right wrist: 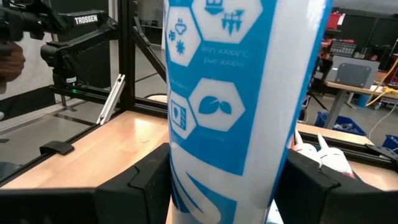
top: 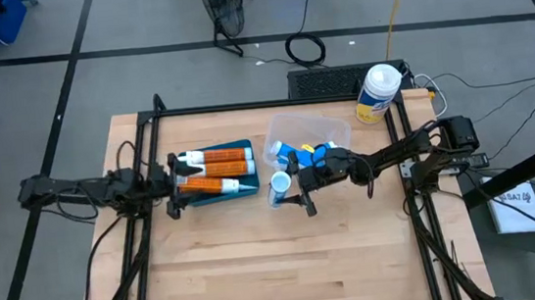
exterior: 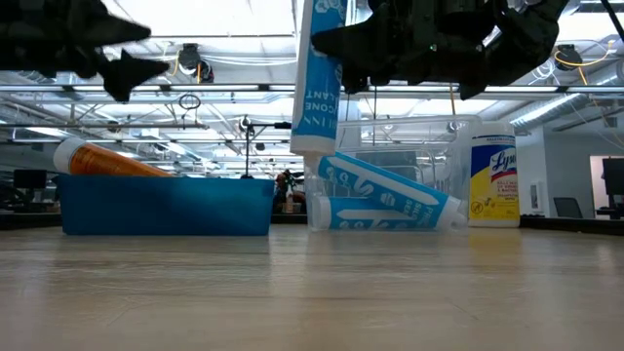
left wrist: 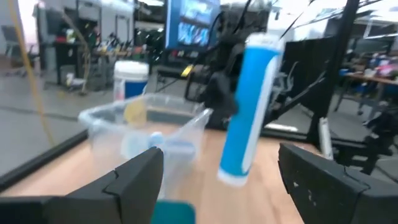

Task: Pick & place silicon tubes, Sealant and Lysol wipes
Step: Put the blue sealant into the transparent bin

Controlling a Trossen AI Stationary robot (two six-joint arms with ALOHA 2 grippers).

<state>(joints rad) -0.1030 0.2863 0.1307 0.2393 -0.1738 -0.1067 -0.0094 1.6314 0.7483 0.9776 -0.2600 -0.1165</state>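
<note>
Right gripper at frame centre in the high view is clamped on a blue-and-white silicone tube, held upright and clear of the wooden table; in the right wrist view the tube fills the gap between both fingers. Left gripper sits over the blue rectangular tray left of centre, jaws spread wide, holding nothing. The tray holds three orange sealant tubes with white nozzles lying flat. The clear plastic bin right of it holds more blue tubes, count hard to tell, arm covers some. Yellow Lysol wipes canister with white domed top stands upright at the table's upper right corner.
</note>
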